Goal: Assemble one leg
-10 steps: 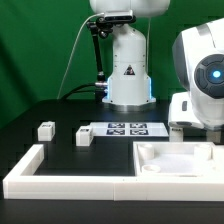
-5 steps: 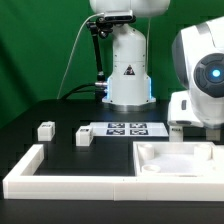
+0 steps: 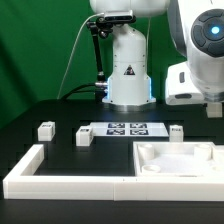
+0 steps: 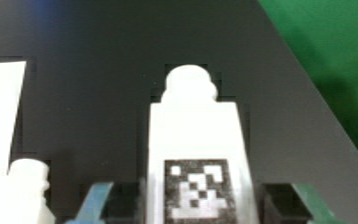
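In the wrist view a white leg (image 4: pixel 195 130) with a black-and-white tag lies lengthwise between my fingers, its rounded peg pointing away. My gripper (image 4: pixel 197 205) is shut on the leg, one finger (image 4: pixel 101 203) on each side of it. A second leg (image 4: pixel 28 190) shows beside it at the picture's edge. In the exterior view my white hand (image 3: pixel 195 85) hangs well above the table at the exterior view's right; the held leg shows just below it. Below it a leg (image 3: pixel 176 131) rests on the black table.
Two more legs (image 3: pixel 45 129) (image 3: pixel 84 136) stand at the exterior view's left. The marker board (image 3: pixel 125 128) lies in the middle. The large white tray-like part (image 3: pixel 175 160) sits in front, and the long L-shaped wall (image 3: pixel 60 178) runs along the near edge. The robot base (image 3: pixel 128 65) stands behind.
My hand has risen from table height to well above it at the exterior view's right. The leg resting on the table below now shows in full.
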{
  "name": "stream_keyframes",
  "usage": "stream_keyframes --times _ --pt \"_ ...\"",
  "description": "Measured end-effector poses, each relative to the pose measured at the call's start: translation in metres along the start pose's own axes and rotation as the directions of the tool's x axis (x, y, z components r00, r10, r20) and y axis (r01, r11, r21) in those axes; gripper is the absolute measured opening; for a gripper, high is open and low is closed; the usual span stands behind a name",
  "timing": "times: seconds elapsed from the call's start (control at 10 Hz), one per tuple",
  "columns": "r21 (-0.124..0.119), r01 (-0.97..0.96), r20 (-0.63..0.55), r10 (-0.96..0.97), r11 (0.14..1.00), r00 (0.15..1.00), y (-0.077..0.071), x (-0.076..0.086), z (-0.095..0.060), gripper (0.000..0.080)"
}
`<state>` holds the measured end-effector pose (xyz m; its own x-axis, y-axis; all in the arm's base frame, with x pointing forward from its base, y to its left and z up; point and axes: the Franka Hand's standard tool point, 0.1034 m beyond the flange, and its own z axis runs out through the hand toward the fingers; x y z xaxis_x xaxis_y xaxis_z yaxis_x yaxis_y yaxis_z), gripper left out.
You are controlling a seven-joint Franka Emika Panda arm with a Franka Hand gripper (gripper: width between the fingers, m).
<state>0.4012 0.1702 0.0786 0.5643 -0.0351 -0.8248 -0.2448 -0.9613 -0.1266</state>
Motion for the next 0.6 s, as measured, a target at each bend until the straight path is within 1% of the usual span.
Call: stream_keyframes --times 0.2,0.3,0.4,0.5,0.6 --pt "0.003 0.001 -0.024 -0.001 1.000 1.000 -0.001 0.003 -0.002 0.0290" --pt "0.005 0.034 -0.030 -0.034 0.999 0.999 0.002 0.006 -0.003 0.0290" --pt "0.017 0.084 -0.071 -0.083 0.996 0.994 0.012 0.019 -0.011 0.0290" --pt "0.010 0.094 -0.149 -0.091 0.996 0.985 0.014 0.024 -0.027 0.0290" --pt "-0.007 0.121 -0.250 -0.119 0.993 0.961 0.011 0.023 -0.046 0.0290"
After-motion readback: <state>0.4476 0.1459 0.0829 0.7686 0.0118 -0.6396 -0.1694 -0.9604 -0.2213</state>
